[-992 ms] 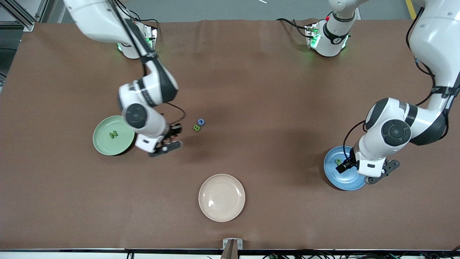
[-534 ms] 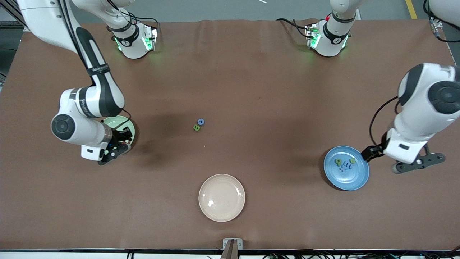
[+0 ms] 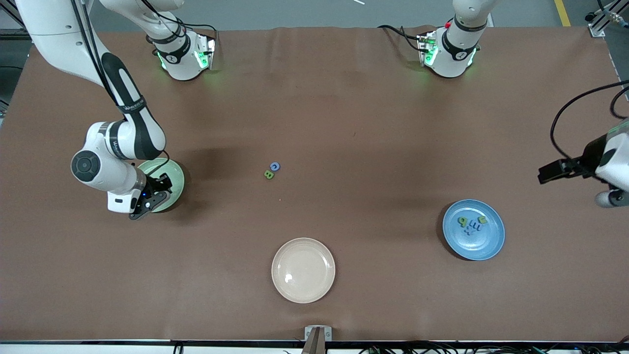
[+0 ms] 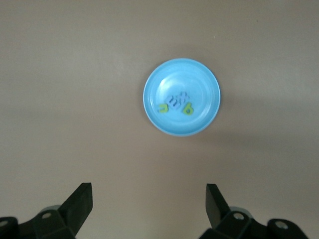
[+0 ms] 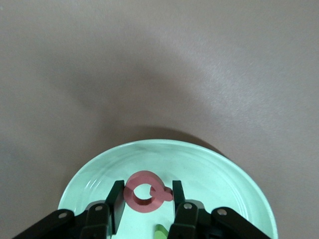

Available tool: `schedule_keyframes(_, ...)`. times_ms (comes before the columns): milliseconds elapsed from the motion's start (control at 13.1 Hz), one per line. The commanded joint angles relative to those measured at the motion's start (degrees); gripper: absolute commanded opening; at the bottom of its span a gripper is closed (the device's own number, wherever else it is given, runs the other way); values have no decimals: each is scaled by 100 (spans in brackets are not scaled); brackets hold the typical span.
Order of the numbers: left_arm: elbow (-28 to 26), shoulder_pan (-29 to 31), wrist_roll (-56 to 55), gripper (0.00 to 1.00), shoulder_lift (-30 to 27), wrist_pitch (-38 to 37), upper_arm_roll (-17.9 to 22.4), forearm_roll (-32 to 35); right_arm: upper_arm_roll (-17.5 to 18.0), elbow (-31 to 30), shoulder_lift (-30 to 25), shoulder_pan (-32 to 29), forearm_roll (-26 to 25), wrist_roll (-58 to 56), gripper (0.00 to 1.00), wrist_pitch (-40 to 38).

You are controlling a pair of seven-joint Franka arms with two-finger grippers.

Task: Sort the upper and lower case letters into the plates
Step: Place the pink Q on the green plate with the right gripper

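My right gripper (image 3: 147, 202) hangs low over the mint green plate (image 3: 175, 177), shut on a red letter Q (image 5: 144, 191). The Q hangs just above the plate (image 5: 224, 179). The tip of a green letter (image 5: 160, 231) lies in that plate beneath the fingers. The bright blue plate (image 3: 474, 247) holds four small letters (image 3: 471, 223), green and blue. A blue letter (image 3: 274, 166) and a green letter B (image 3: 269, 174) lie touching at mid-table. My left gripper (image 3: 612, 198) is raised at the left arm's end of the table, open and empty (image 4: 149, 191), looking down on the blue plate (image 4: 182, 69).
A cream-beige plate (image 3: 303, 287) with nothing in it sits nearest the front camera, between the two other plates. Both arm bases stand along the table's edge farthest from that camera.
My right gripper has swung from beside the loose letters to over the mint green plate. My left gripper has risen off the blue plate and drawn away toward its end of the table.
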Motion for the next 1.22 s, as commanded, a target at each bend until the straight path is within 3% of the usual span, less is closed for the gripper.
schedule_keyframes(0,-4,112,200,100,-470,-320,-56,-227,128,-172,71,-158,-83,-61,21,188)
schedule_keyframes(305,-13,94,235,100,-787,-479,-30,-499,128,-234,80,-150,-83,-61,25,215)
schedule_keyframes(382,-22,24,252,100,-936,-479,23,-543,128,-225,62,-150,-83,-52,39,162)
schedule_keyframes(458,-48,-289,253,100,-1120,-479,328,-613,128,-225,-16,-150,-83,-52,74,110)
schedule_keyframes(534,-31,-815,253,100,-1200,-479,923,-649,137,-208,-182,-158,-83,-52,100,-152)
schedule_keyframes(687,-48,-1958,287,100,-1472,-479,2364,-1103,155,-94,-700,-80,-74,123,100,-907)
schedule_keyframes(916,-75,-3083,384,100,-1613,-479,3762,-1474,181,-76,-1316,472,-74,1349,100,-1629)
schedule_keyframes(992,-205,-3479,428,100,-1727,-496,4194,-1553,190,-76,-1387,727,-66,1955,100,-1805)
schedule_keyframes(1145,-504,-3675,516,100,-1947,-479,4382,-1712,190,-85,-1423,1447,-48,3526,100,-1860)
